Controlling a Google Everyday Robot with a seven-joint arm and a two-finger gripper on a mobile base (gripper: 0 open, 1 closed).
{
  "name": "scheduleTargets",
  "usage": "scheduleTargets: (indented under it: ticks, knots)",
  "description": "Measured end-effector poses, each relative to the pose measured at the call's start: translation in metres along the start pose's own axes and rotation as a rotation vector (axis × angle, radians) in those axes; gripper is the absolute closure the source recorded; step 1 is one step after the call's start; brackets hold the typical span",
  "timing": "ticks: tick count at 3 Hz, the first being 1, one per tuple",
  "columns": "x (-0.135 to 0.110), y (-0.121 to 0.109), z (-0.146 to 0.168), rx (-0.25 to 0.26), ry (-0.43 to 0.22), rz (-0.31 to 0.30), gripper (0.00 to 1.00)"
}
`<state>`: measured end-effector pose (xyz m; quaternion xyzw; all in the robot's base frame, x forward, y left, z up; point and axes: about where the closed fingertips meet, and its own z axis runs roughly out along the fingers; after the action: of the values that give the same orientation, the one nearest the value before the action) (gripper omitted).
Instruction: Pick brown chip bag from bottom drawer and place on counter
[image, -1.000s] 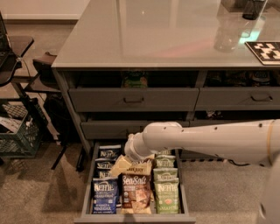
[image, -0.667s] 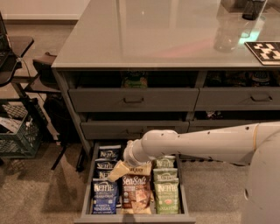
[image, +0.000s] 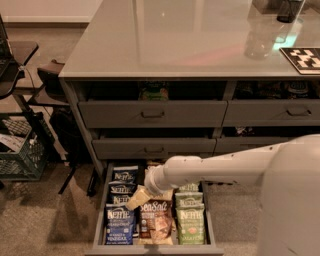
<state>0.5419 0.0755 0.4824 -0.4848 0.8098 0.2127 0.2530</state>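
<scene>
The bottom drawer (image: 99, 221) is pulled open at the base of the grey cabinet. It holds three rows of bags. The brown chip bag (image: 156, 223), printed "Sea Salt", lies in the middle row near the drawer's front. My gripper (image: 138, 198) hangs from the white arm that reaches in from the right. It is low over the drawer, just above the top left corner of the brown chip bag and beside the blue bags. The glossy grey counter (image: 170, 40) is on top of the cabinet.
Blue Kettle bags (image: 120, 216) fill the drawer's left row, green bags (image: 189, 217) the right row. Two drawers with bar handles (image: 152, 114) are above. A clear bottle (image: 260, 37) and a checkered marker (image: 303, 58) stand on the counter's right. A green crate (image: 20, 155) and chair legs are at left.
My gripper has moved down, lower over the drawer and closer to the top of the brown chip bag. The bags have not moved.
</scene>
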Motion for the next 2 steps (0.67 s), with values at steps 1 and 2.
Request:
scheduleTargets:
  ticks: [1, 2]
  knots:
    - [0.047, -0.03, 0.036, 0.044, 0.031, 0.086, 0.0]
    - [0.088, -0.059, 0.059, 0.092, 0.059, 0.152, 0.0]
